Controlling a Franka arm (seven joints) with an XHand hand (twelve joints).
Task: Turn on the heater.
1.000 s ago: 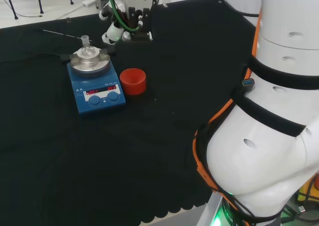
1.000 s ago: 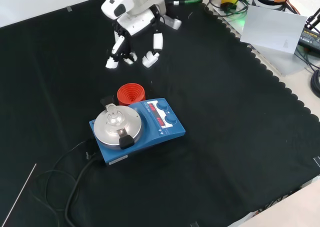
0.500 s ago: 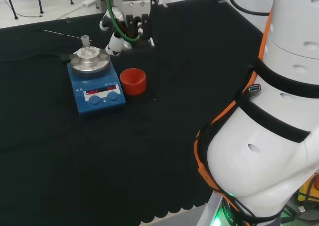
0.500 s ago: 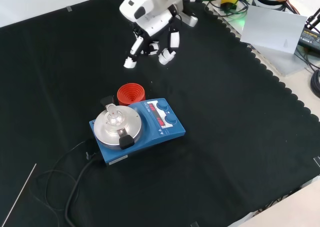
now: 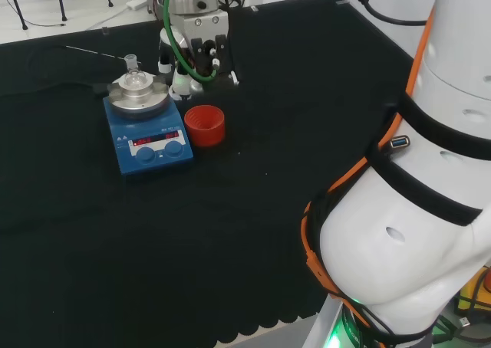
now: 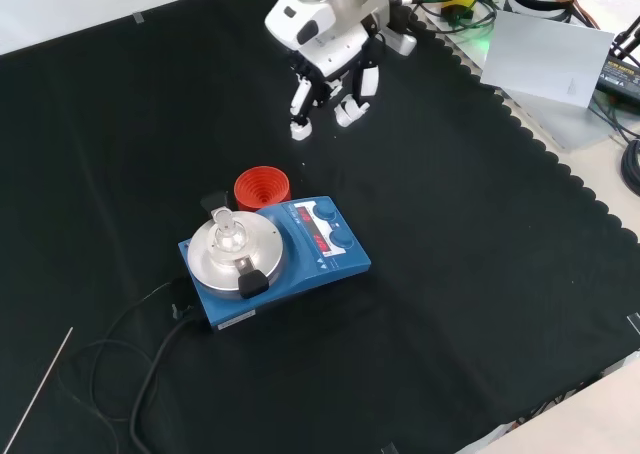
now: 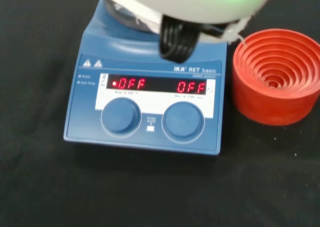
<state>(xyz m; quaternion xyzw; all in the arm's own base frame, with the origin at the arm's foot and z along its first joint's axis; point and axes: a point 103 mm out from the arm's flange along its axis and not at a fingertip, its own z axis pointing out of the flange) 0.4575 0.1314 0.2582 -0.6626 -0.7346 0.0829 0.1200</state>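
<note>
Hand (image 6: 335,49) up off the cloth, fingers slack and apart, holding nothing. Heater (image 6: 275,259) sits well below it in front view, untouched; red ring (image 6: 262,188) between them. Knobs (image 7: 120,116) face toward hand. Approach underway, judging by gap; reaching and turning remain.

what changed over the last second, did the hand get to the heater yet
Not yet. The hand has moved to the right in the front view, with its fingers hanging down and holding nothing, and has not touched the heater. The heater, the small flask on its plate and the red ribbed stand beside it have stayed put.
</note>
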